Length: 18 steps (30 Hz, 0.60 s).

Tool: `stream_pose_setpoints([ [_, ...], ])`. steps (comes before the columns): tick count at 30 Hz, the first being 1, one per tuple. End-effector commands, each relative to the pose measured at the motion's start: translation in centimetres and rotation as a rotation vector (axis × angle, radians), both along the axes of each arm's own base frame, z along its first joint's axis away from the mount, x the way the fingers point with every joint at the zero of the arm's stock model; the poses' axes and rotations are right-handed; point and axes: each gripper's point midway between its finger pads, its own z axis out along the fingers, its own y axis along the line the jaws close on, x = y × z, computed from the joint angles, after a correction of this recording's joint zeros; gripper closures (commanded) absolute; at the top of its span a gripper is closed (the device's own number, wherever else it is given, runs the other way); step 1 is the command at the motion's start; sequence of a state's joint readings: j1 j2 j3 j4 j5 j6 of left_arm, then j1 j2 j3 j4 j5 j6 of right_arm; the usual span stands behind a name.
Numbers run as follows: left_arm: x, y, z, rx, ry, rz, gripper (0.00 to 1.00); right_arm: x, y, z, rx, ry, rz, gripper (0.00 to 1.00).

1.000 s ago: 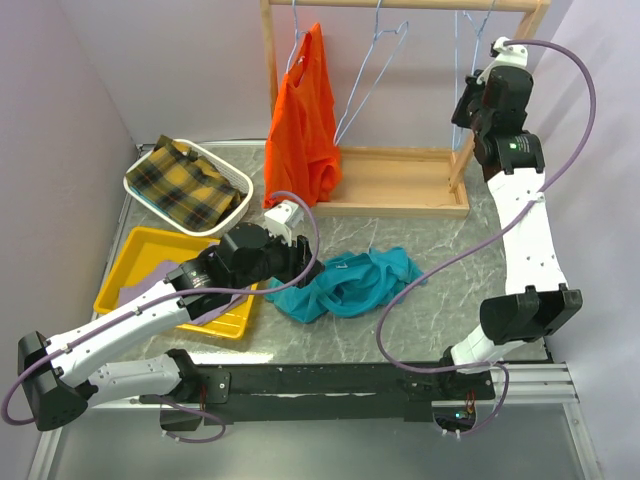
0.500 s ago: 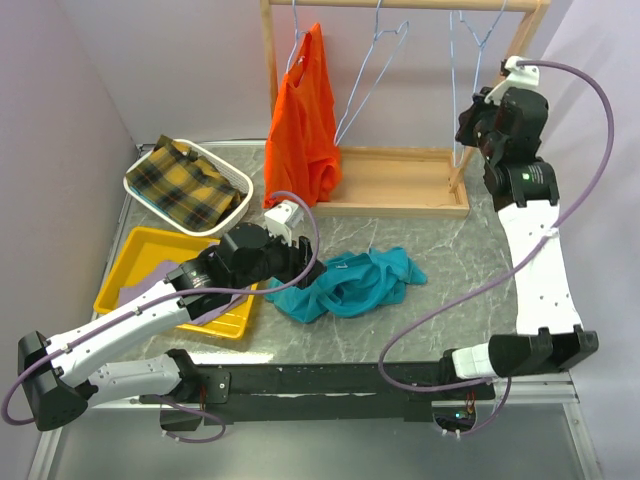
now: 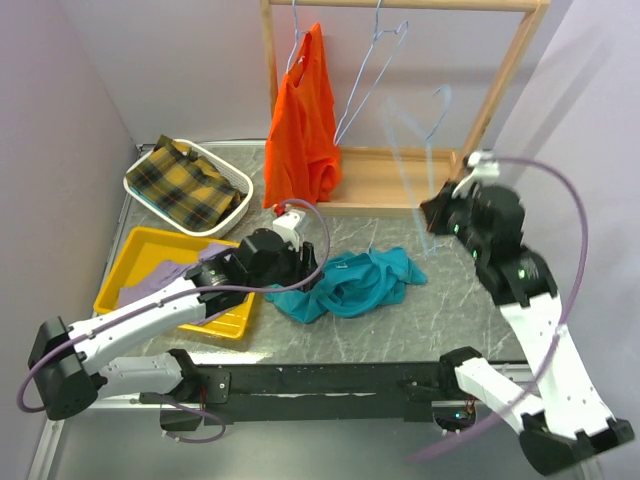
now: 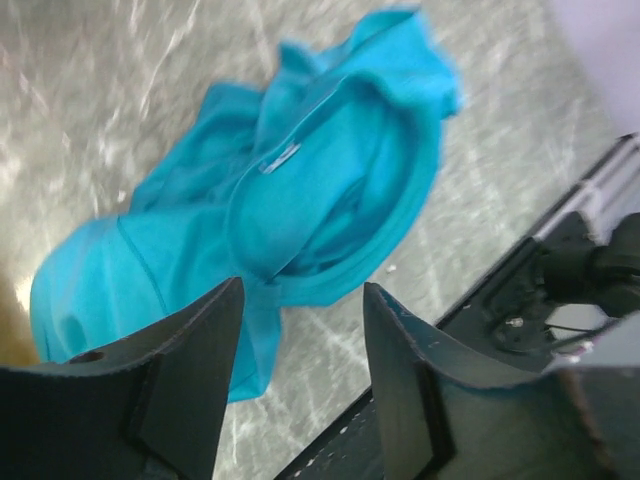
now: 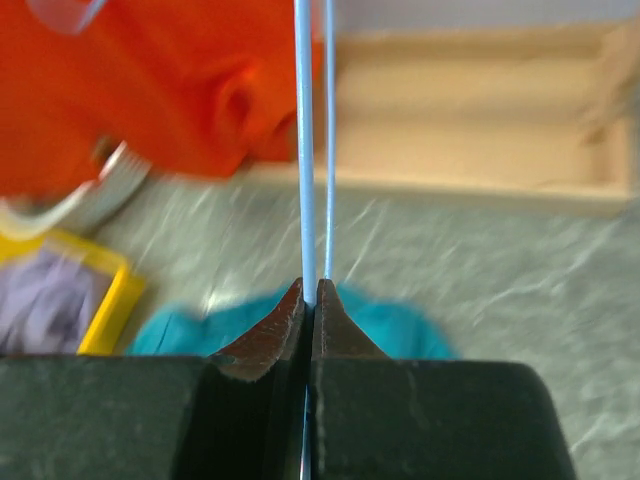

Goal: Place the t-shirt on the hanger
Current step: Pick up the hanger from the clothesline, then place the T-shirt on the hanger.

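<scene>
The teal t-shirt [image 3: 350, 283] lies crumpled on the table's middle; it fills the left wrist view [image 4: 300, 180] and shows behind the fingers in the right wrist view [image 5: 400, 325]. My left gripper [image 3: 303, 272] hovers over the shirt's left edge, open and empty [image 4: 300, 350]. My right gripper [image 3: 438, 208] is shut on the pale-blue wire hanger [image 3: 425, 125], which is blurred in mid-air, off the rack and right of the shirt. Its two wires [image 5: 305, 150] rise straight from my closed fingertips [image 5: 308, 292].
A wooden rack [image 3: 500, 90] at the back carries an orange garment [image 3: 300, 120] and another wire hanger [image 3: 375, 70]. A white basket [image 3: 235, 180] with plaid cloth stands at the left. A yellow tray [image 3: 125, 262] holds lilac cloth [image 3: 170, 275].
My right arm has taken the hanger off the rack's rail and swung it down and left over the table. My left gripper has sunk slightly by the shirt.
</scene>
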<state>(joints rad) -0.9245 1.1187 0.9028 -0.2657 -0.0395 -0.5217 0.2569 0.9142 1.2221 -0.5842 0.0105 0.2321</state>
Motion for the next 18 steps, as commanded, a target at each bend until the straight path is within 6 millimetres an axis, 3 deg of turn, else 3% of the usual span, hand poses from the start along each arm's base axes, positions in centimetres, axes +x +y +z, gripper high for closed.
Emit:
stream_pose_setpoints([
  [1, 0.5, 0.2, -2.8, 0.003, 0.046, 0.075, 0.45, -4.4, 3.1, -1.4, 0.048, 0.016, 0.132, 1.0],
  [2, 0.5, 0.1, -3.2, -0.001, 0.06, 0.079, 0.45, -5.2, 3.3, -2.8, 0.047, 0.057, 0.144, 1.0],
  [3, 0.7, -0.2, -3.7, 0.0, 0.067, 0.083, 0.46, -6.5, 4.8, -3.4, 0.061, 0.077, 0.222, 1.0],
  [9, 1.7, -0.8, -5.6, 0.001, 0.101, 0.139, 0.47, -11.7, 6.8, -6.7, 0.162, 0.216, 0.346, 1.0],
  [14, 2.4, -1.6, -6.1, -0.017, 0.113, 0.161, 0.47, -15.0, 5.6, -7.7, 0.155, 0.293, 0.366, 1.0],
  [18, 2.8, -1.8, -6.6, 0.006, 0.125, 0.176, 0.52, -16.3, 3.9, -7.0, 0.136, 0.307, 0.323, 1.0],
])
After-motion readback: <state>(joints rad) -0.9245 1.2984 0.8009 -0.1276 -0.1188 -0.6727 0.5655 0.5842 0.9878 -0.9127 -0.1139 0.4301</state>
